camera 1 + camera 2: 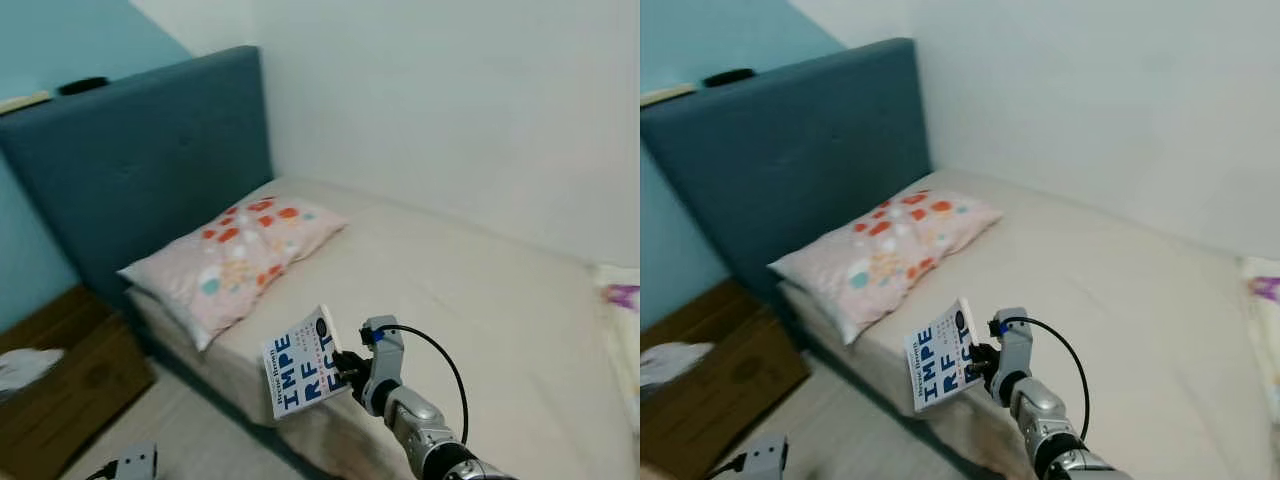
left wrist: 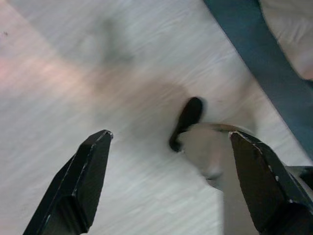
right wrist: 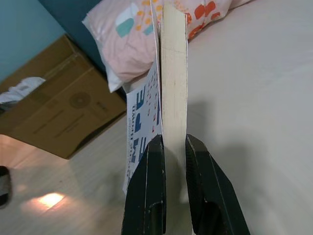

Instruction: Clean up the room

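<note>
A white paperback book [image 1: 300,363] with blue lettering on its cover is held upright in the air over the near edge of the bed [image 1: 470,300]. My right gripper [image 1: 345,370] is shut on the book, and its fingers [image 3: 146,196] clamp the cover and pages from both sides. My left gripper [image 2: 171,181] hangs open over the pale wooden floor, with nothing between its fingers [image 2: 83,181]. A pink pillow [image 1: 235,255] with orange and teal spots lies at the head of the bed.
A dark blue headboard [image 1: 140,160] stands behind the pillow against a teal wall. A cardboard box [image 1: 60,390] with a white cloth on it sits on the floor left of the bed. A small grey part of my left gripper, with a cable, hangs over the floor.
</note>
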